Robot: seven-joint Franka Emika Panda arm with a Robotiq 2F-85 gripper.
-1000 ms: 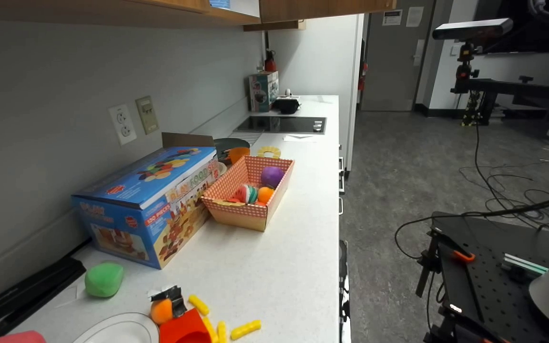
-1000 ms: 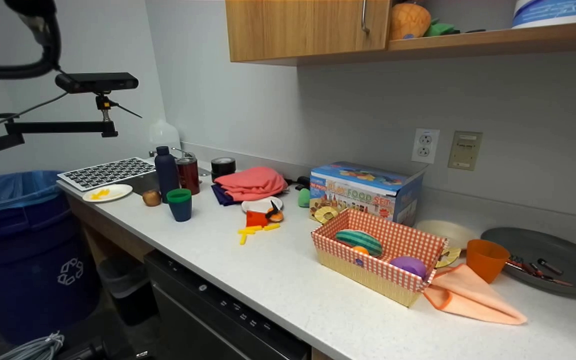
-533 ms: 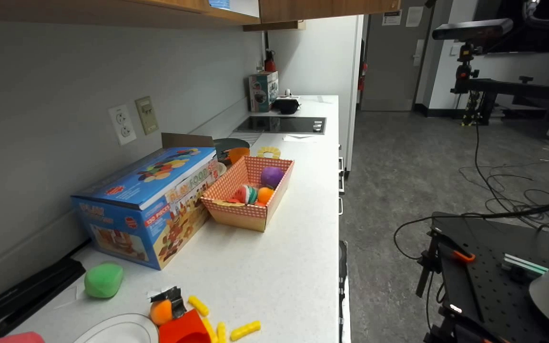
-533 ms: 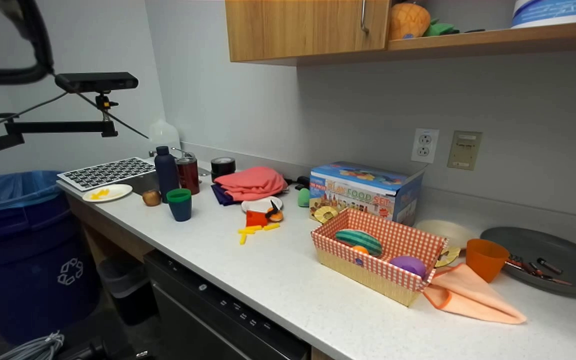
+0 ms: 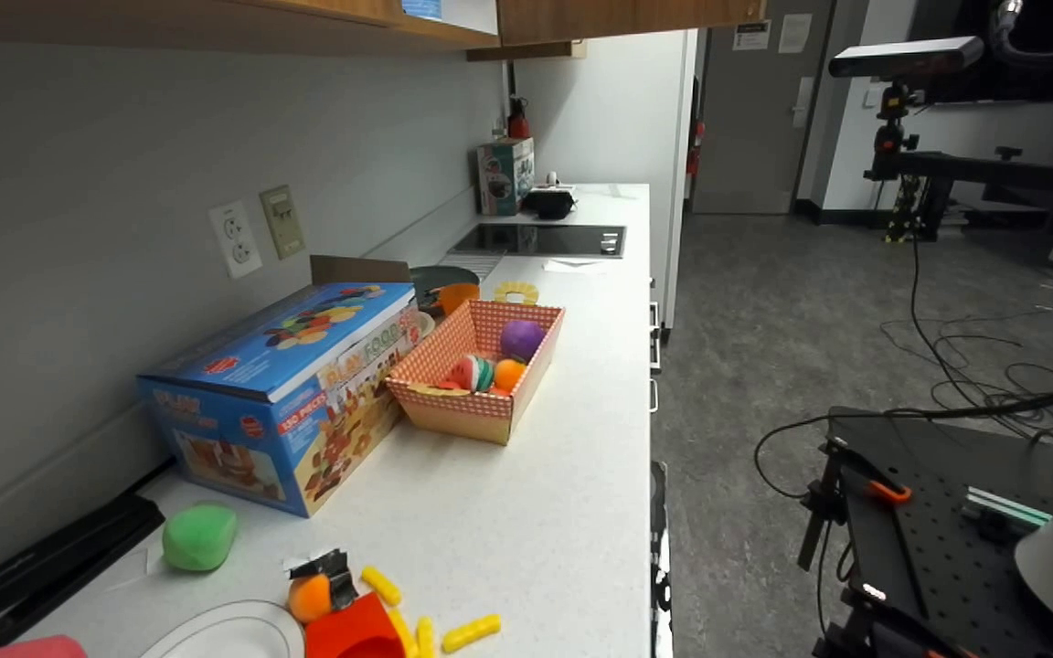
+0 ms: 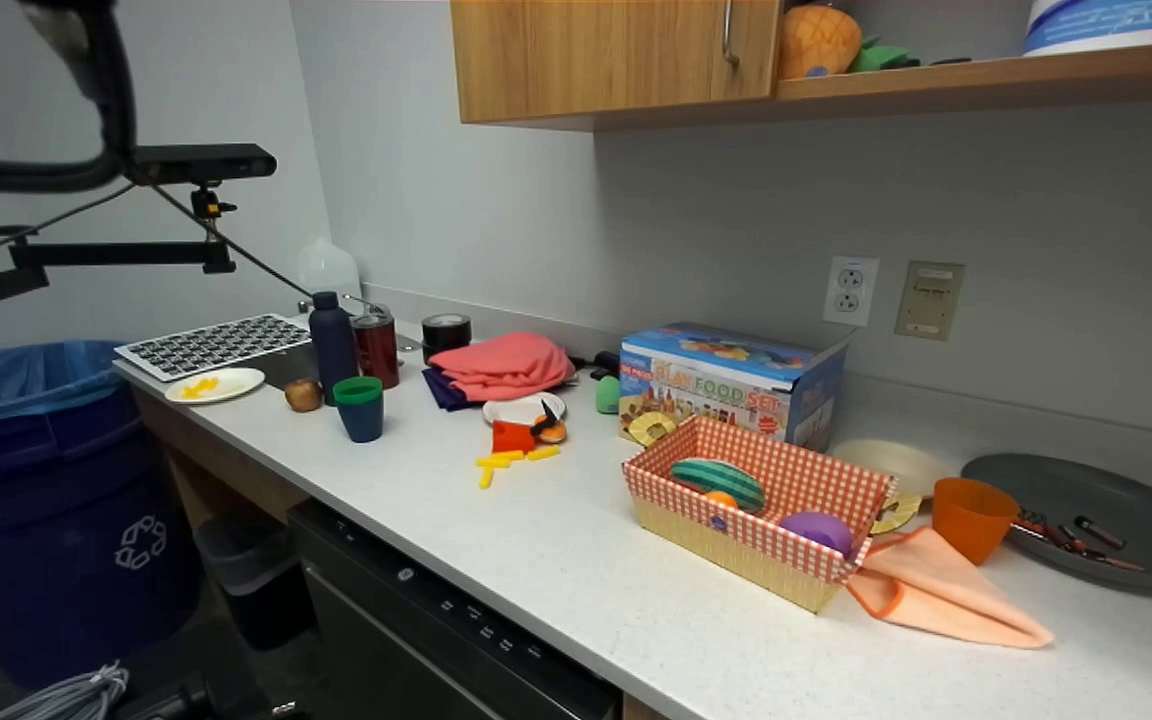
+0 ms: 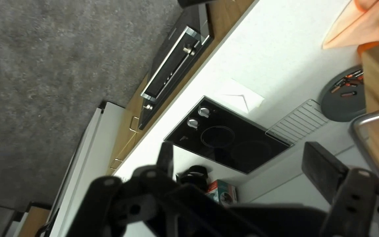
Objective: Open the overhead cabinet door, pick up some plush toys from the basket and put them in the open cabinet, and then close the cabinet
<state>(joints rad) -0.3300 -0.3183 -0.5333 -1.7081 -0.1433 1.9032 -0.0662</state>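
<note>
In an exterior view the tan overhead cabinet (image 6: 616, 60) has a closed door at left and an open section at right, where a pineapple plush toy (image 6: 821, 42) sits. A swung-out door (image 5: 627, 20) shows from another side. The checked basket (image 6: 726, 562) stands on the counter, holding a purple plush toy (image 6: 816, 530), a watermelon piece (image 6: 718, 482) and an orange ball (image 5: 508, 374). In the wrist view my gripper (image 7: 238, 147) is open with nothing between its fingers; a wooden panel (image 7: 378, 72) with a metal handle (image 7: 373, 117) lies up and right of them. Neither exterior view shows the gripper.
A blue toy box (image 6: 706, 375) stands behind the basket. Near it are an orange cup (image 6: 973, 520), a dark round dish (image 6: 1126, 500) and a peach cloth (image 6: 946, 600). A white tub (image 6: 1116, 25) occupies the cabinet. Beyond my fingers lies a black cooktop (image 7: 235, 131).
The arm's dark hose shifts at the edges of both exterior views. The swung-out door's edge has moved slightly outward. Basket and toys stay where they were.
</note>
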